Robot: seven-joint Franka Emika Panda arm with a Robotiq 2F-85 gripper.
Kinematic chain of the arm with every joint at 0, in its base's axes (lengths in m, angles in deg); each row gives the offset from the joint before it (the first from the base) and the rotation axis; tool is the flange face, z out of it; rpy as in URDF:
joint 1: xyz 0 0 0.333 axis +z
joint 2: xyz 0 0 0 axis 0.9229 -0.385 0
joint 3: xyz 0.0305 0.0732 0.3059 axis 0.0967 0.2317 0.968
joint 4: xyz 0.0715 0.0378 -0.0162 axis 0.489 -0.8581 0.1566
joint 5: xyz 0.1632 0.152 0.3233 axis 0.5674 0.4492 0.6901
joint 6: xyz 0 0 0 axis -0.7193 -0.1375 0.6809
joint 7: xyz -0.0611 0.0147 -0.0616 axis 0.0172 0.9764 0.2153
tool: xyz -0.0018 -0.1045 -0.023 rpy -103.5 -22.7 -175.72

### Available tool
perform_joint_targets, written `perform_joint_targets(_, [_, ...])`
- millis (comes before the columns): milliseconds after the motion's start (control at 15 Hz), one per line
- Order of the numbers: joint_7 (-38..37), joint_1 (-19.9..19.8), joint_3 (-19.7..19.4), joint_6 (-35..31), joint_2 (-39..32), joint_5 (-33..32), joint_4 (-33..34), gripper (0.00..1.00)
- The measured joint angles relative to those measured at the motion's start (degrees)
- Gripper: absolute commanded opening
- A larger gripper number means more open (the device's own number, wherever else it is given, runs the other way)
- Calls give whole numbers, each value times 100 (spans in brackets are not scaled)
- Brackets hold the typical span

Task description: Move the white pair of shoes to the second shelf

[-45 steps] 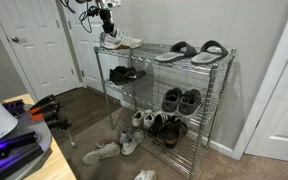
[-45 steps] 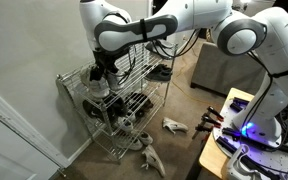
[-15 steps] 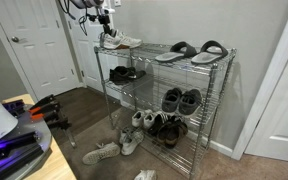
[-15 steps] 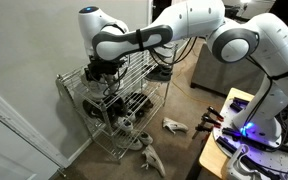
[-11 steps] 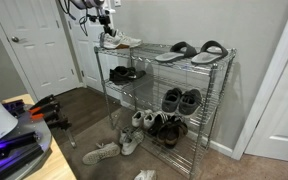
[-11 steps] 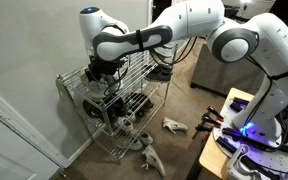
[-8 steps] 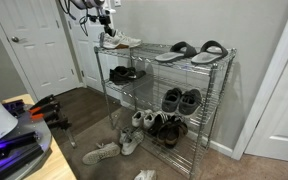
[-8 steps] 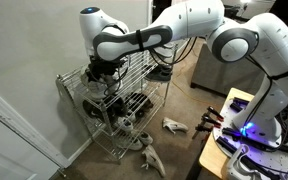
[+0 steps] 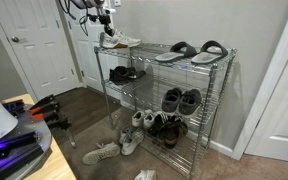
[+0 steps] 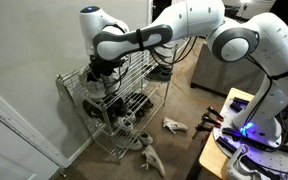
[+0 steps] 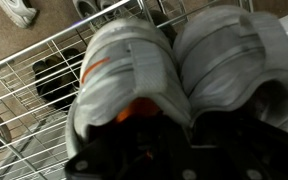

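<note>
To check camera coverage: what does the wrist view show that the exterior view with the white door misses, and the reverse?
Wrist view only: a small orange spot inside the left of the two clean white low-top sneakers. Exterior view only: the grey-and-black slide sandals on the top tier of the chrome wire rack, and the white door. Both: the white sneakers, a dark shoe on the second tier, a loose off-white sneaker on the carpet.
</note>
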State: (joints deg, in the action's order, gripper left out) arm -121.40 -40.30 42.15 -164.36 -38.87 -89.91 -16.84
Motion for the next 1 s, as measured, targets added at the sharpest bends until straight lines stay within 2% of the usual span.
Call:
perform_joint_targets(400, [240, 6, -2, 146, 119, -13, -15, 5])
perform_joint_targets(1000, [846, 87, 0, 445, 687, -60, -173, 5])
